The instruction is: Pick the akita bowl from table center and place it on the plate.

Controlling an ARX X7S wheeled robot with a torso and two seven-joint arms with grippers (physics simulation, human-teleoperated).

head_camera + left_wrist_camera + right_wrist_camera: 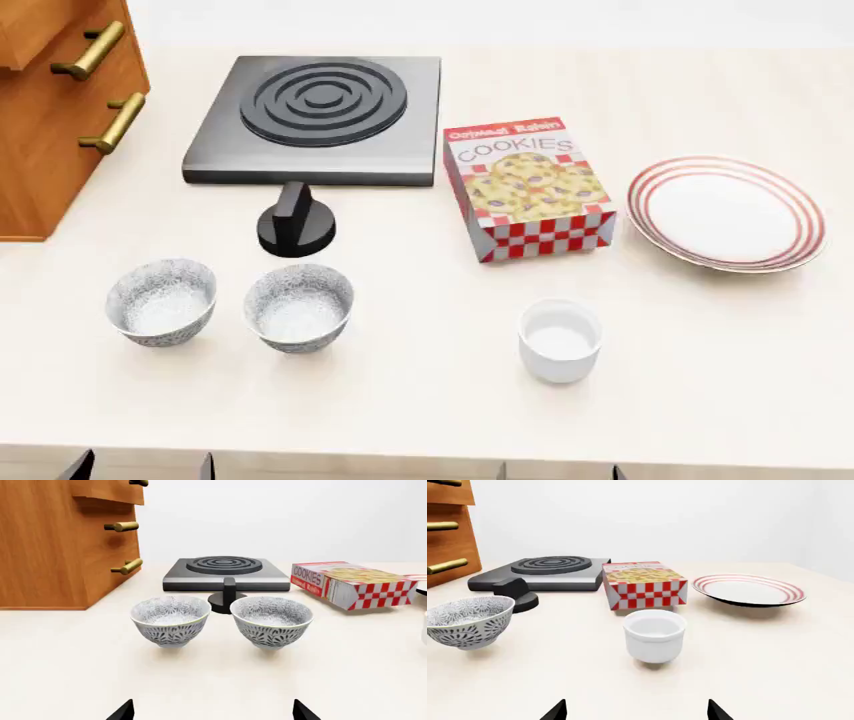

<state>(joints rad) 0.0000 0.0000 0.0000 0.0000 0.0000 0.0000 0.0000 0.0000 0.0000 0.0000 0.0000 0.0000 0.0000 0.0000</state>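
**Spotter:** Where's the akita bowl from your seat?

**Operator:** I see two speckled bowls side by side near the front edge of the table point(747, 400). The one nearer table centre is the akita bowl point(299, 307), upright, pale inside. Its twin, the other speckled bowl point(162, 301), stands just beside it on the left, not touching. Behind them lies a black knob point(295, 222), and behind that the black hotplate point(320, 118).

**Spotter:** And the plate?

**Operator:** The plate point(727, 212) is far over on the right side, white with red rings, nothing on it. Between it and the hotplate lies a cookie box point(530, 187). A plain white cup point(561, 340) stands in front of the box, well apart from the bowls.

**Spotter:** Grippers?

**Operator:** Both hang back at the near edge. My left gripper point(213, 712) faces the gap between the two bowls, its two dark fingertips spread wide with nothing between them. My right gripper point(636, 711) faces the cup, jaws also released and holding nothing. A wooden drawer unit point(54, 100) with brass handles stands at the table's left.
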